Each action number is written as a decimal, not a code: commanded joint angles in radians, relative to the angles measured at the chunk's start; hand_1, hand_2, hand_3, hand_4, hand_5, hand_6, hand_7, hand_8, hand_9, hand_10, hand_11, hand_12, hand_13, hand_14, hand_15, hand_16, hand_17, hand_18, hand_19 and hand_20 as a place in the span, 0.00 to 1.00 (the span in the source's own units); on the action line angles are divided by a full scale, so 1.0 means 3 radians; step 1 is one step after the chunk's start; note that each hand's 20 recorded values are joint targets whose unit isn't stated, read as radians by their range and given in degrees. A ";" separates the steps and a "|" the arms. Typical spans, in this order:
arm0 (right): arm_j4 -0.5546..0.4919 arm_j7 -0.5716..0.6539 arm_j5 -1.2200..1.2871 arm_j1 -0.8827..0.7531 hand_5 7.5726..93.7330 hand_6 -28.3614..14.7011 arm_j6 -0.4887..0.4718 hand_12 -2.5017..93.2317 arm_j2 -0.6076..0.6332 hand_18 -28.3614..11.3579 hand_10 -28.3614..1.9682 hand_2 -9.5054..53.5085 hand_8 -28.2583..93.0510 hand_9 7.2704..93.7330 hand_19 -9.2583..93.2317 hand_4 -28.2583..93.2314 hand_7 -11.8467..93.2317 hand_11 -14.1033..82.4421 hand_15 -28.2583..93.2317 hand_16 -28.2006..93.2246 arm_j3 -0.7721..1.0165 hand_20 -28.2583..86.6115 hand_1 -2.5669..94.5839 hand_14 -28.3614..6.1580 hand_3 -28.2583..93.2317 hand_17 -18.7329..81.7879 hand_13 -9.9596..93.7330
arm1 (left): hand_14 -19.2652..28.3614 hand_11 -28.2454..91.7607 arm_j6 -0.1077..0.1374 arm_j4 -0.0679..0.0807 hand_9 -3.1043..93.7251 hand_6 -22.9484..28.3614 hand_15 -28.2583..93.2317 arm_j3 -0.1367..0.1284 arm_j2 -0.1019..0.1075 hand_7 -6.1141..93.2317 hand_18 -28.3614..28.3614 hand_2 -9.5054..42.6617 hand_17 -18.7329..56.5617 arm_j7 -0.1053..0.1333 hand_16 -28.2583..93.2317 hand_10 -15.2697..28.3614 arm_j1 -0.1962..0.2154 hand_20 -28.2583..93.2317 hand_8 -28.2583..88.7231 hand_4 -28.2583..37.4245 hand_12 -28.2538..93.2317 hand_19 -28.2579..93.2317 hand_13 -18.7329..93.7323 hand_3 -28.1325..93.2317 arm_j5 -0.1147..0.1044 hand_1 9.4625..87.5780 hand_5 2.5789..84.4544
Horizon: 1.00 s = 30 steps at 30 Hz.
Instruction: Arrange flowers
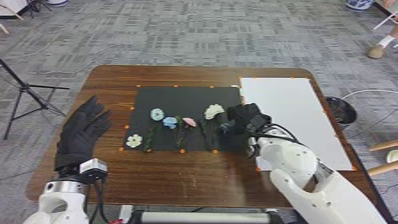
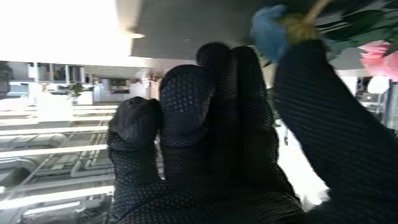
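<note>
In the head view my right hand [image 1: 247,118] is over the right part of the black mat [image 1: 178,93], its fingers bent. My left hand [image 1: 82,131] hovers open beside the mat's left edge. On the mat are a pale blue flower [image 1: 157,114], a blue flower [image 1: 171,121], a pink flower [image 1: 189,121], a large white flower [image 1: 213,111] and a small white flower [image 1: 134,140]. In the right wrist view my right hand [image 2: 209,165] has its thumb apart from the fingers; beyond the thumb tip show a blue bloom [image 2: 269,32] and a pink bloom [image 2: 382,60]. Contact is unclear.
A white board [image 1: 282,100] covers the right side of the brown table [image 1: 111,82]. A dark bin [image 1: 342,111] stands on the floor beyond the table's right edge, and a black tripod [image 1: 28,90] stands to the left.
</note>
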 commanded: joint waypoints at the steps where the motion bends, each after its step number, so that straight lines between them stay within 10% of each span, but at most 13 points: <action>1: -0.0359 -0.0078 0.0218 -0.0277 0.37 0.55 0.0012 0.35 0.0384 0.21 0.48 0.00 0.08 0.42 0.95 0.02 0.55 0.65 0.86 0.50 0.0360 0.71 0.37 0.53 0.95 0.46 0.61 | 0.71 0.36 -0.0016 -0.0008 0.31 0.48 0.40 0.0033 -0.0010 0.26 0.88 0.16 0.10 0.0033 0.27 0.62 0.0013 0.28 0.15 0.01 0.37 0.60 0.37 0.79 0.0005 0.19 0.31; 5: -0.0687 -0.0211 0.1069 -0.0747 0.32 0.52 -0.0010 0.32 0.0422 0.21 0.47 0.00 0.09 0.37 0.88 0.02 0.51 0.59 0.84 0.46 0.1095 0.70 0.33 0.50 0.95 0.41 0.54 | 0.72 0.36 -0.0033 0.0029 0.31 0.48 0.40 0.0107 -0.0024 0.26 0.88 0.16 0.10 0.0031 0.27 0.62 -0.0050 0.28 0.15 0.01 0.37 0.60 0.37 0.79 0.0008 0.19 0.31; 9: -0.0770 -0.0556 0.2352 -0.0993 0.27 0.53 -0.0954 0.29 0.0255 0.22 0.49 0.00 0.11 0.30 0.75 0.02 0.44 0.45 0.73 0.38 0.2158 0.62 0.36 0.52 0.97 0.35 0.42 | 0.71 0.36 -0.0103 0.0098 0.31 0.48 0.40 0.0210 -0.0052 0.26 0.88 0.16 0.10 -0.0037 0.27 0.61 -0.0129 0.28 0.15 0.01 0.37 0.60 0.37 0.79 0.0036 0.19 0.31; 13: -0.0821 -0.0494 0.3539 -0.1286 0.27 0.57 -0.0915 0.28 0.0153 0.22 0.57 0.00 0.11 0.29 0.61 0.02 0.41 0.36 0.55 0.38 0.2767 0.51 0.37 0.53 0.98 0.28 0.34 | 0.70 0.36 -0.0281 0.0257 0.29 0.48 0.39 0.0431 -0.0059 0.27 0.87 0.16 0.09 -0.0139 0.27 0.60 -0.0378 0.28 0.15 0.01 0.37 0.60 0.35 0.79 0.0197 0.21 0.30; 17: -0.0761 -0.0404 0.4691 -0.1287 0.30 0.62 -0.1027 0.27 -0.0051 0.20 0.58 0.00 0.13 0.32 0.48 0.04 0.31 0.26 0.37 0.47 0.3013 0.43 0.28 0.52 0.94 0.22 0.34 | 0.68 0.35 -0.0290 0.0349 0.28 0.48 0.38 0.0629 -0.0093 0.27 0.86 0.16 0.08 -0.0127 0.28 0.60 -0.0545 0.28 0.15 0.02 0.37 0.59 0.34 0.79 0.0231 0.21 0.29; 19: -0.0705 -0.0312 0.5094 -0.1211 0.31 0.60 -0.1021 0.26 -0.0122 0.17 0.55 0.01 0.16 0.32 0.41 0.04 0.22 0.19 0.27 0.51 0.2976 0.40 0.21 0.50 0.90 0.19 0.33 | 0.66 0.35 -0.0158 0.0373 0.27 0.48 0.35 0.0687 -0.0120 0.27 0.84 0.17 0.07 -0.0156 0.28 0.59 -0.0577 0.29 0.15 0.02 0.38 0.57 0.31 0.78 0.0312 0.21 0.29; 22: -0.0721 -0.0222 0.5261 -0.1174 0.28 0.59 -0.0925 0.23 -0.0207 0.16 0.55 0.06 0.17 0.27 0.37 0.04 0.18 0.16 0.22 0.51 0.2902 0.36 0.16 0.47 0.87 0.14 0.30 | 0.63 0.34 -0.0177 0.0394 0.24 0.48 0.32 0.0698 -0.0178 0.27 0.82 0.17 0.04 -0.0208 0.30 0.57 -0.0575 0.29 0.15 0.01 0.38 0.55 0.29 0.78 0.0410 0.20 0.28; 30: -0.0793 0.0020 0.5866 -0.1382 0.15 0.56 -0.0720 0.23 -0.0446 0.13 0.55 0.13 0.18 0.15 0.41 0.03 0.15 0.11 0.15 0.51 0.2864 0.31 0.13 0.45 0.85 0.07 0.22 | 0.61 0.28 -0.0214 0.0390 0.21 0.46 0.25 0.0684 -0.0435 0.25 0.83 0.12 0.02 -0.0125 0.33 0.54 -0.0556 0.30 0.16 0.00 0.41 0.53 0.28 0.76 0.0385 0.17 0.24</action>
